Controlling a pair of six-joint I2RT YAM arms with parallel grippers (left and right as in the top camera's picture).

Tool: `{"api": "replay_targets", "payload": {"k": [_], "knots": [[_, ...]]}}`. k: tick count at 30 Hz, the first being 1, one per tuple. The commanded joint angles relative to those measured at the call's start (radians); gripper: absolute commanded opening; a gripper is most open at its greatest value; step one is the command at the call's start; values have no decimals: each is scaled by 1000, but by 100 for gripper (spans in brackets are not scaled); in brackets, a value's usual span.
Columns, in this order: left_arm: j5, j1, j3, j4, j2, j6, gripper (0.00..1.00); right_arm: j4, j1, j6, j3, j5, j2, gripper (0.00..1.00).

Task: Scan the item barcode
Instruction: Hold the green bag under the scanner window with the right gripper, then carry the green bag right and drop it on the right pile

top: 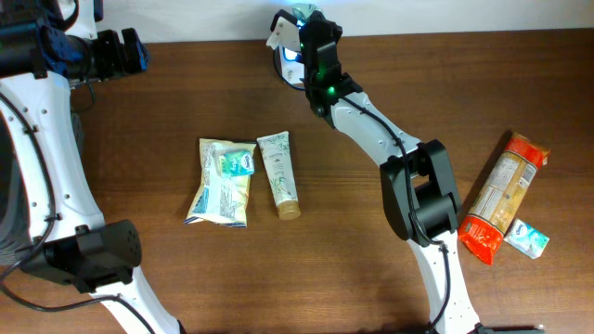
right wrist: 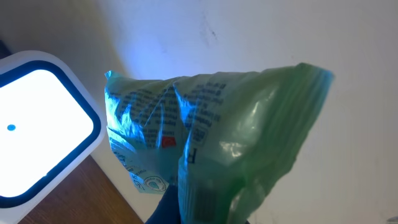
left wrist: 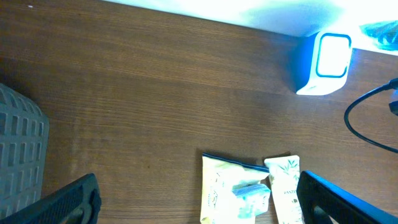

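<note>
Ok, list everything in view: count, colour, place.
glossy plastic packet: one, green, held beside the scanner.
boxy lit scanner: one, white and blue, table's far edge.
flat printed pouch: one, pale yellow, centre-left.
small sachet: one, teal, on the pouch.
squeeze tube: one, cream, right of the pouch.
long snack pack: one, orange-red, right side.
second sachet: one, teal-white, beside the snack pack.
slatted basket: one, grey, far left.
wooden table: one, brown, under everything.
left tool: one, black, open, far-left.
right tool: one, black, shut on the packet.
</note>
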Motion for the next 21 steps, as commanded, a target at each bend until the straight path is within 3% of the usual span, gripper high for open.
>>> {"api": "replay_targets", "payload": {"k": [1, 5, 8, 12, 15, 17, 21], "knots": [[0, 3, 2, 1, 7, 8, 99, -10, 20, 26, 19, -3, -22, 4], [0, 3, 2, 1, 7, 8, 99, -204, 37, 303, 19, -13, -147, 4], [1, 3, 2, 1, 7, 8, 99, -521, 58, 585, 19, -60, -300, 4], [1, 3, 2, 1, 7, 8, 99, -1041, 40, 967, 19, -508, -494, 4], [0, 3, 2, 1, 7, 8, 99, -1319, -6, 986, 19, -660, -563, 4], [1, 3, 2, 1, 7, 8, 99, -1460, -51, 986, 19, -657, -576, 4], [1, 3, 2, 1, 7, 8, 99, -1675, -296, 1125, 10, -629, -549, 4]]}}
